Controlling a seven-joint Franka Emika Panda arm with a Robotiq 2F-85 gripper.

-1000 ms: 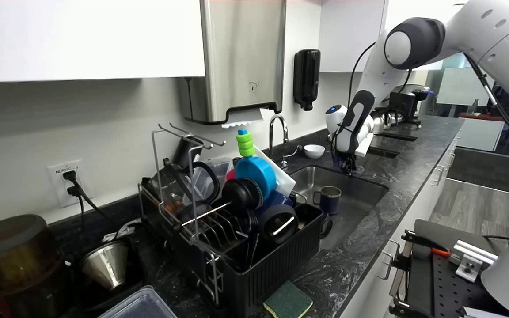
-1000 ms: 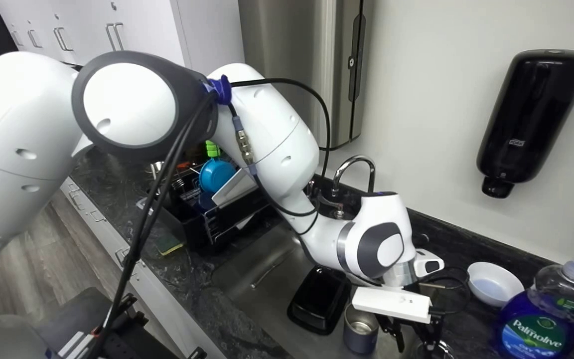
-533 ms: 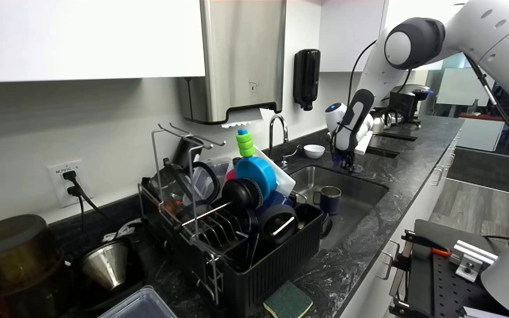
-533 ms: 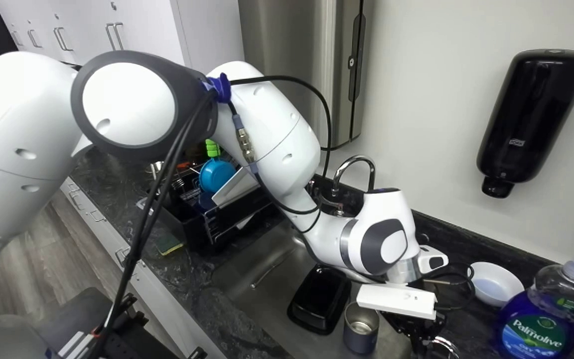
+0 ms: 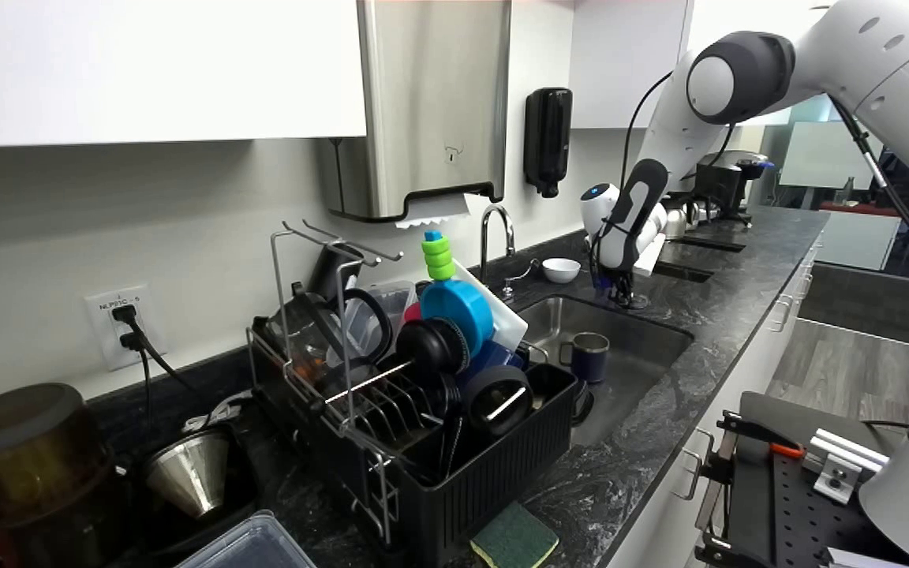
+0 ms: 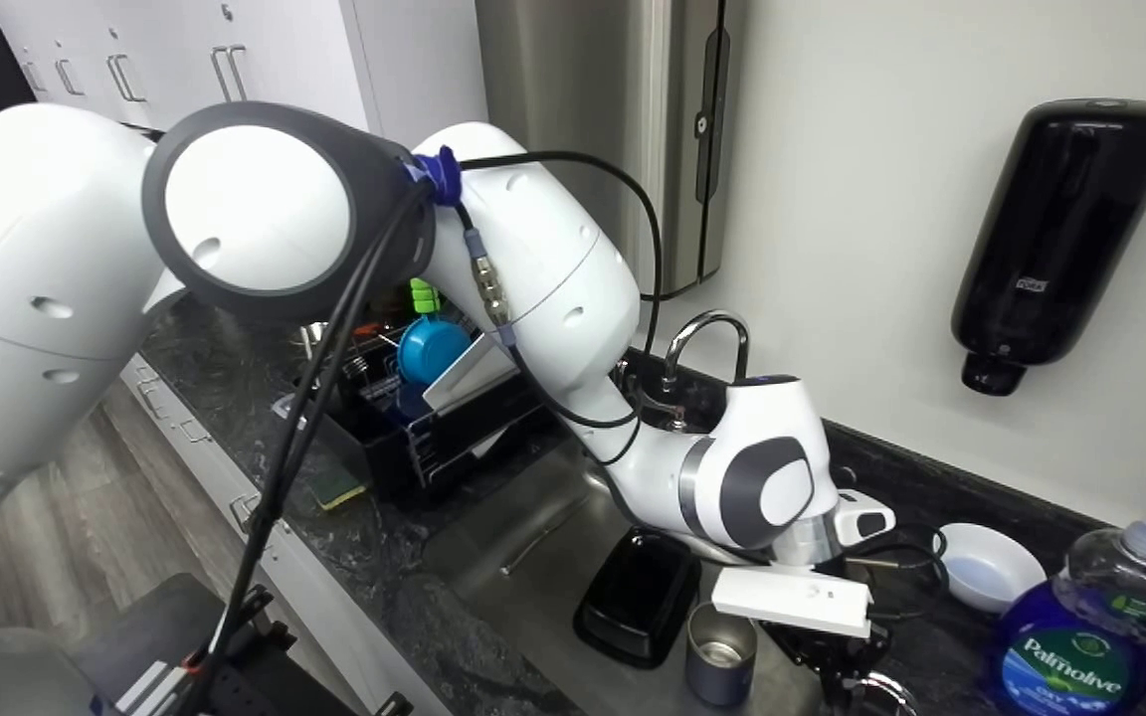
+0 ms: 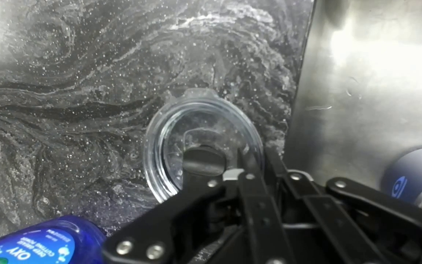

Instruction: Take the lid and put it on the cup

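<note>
The clear round lid (image 7: 203,123), with a black oval slider, is at the counter beside the sink; its edge also shows in both exterior views (image 5: 637,303) (image 6: 893,690). My gripper (image 7: 259,157) has its fingers close together on the lid's right rim, one finger inside the rim and one outside. The gripper also shows in both exterior views (image 5: 622,298) (image 6: 840,681). I cannot tell whether the lid is off the counter. The navy cup (image 6: 720,664) with a steel inside stands upright in the sink (image 5: 632,335); it also shows in the wrist view (image 7: 410,178).
A blue dish soap bottle (image 6: 1090,626) and a white bowl (image 6: 989,565) stand near the gripper. A black container (image 6: 638,597) is in the sink beside the cup. A full dish rack (image 5: 494,481) and the faucet (image 5: 496,233) are past the sink.
Between one and half a second ago the fingers came together at the lid and the wrist shifted slightly right in an exterior view. Since then nothing visibly differs.
</note>
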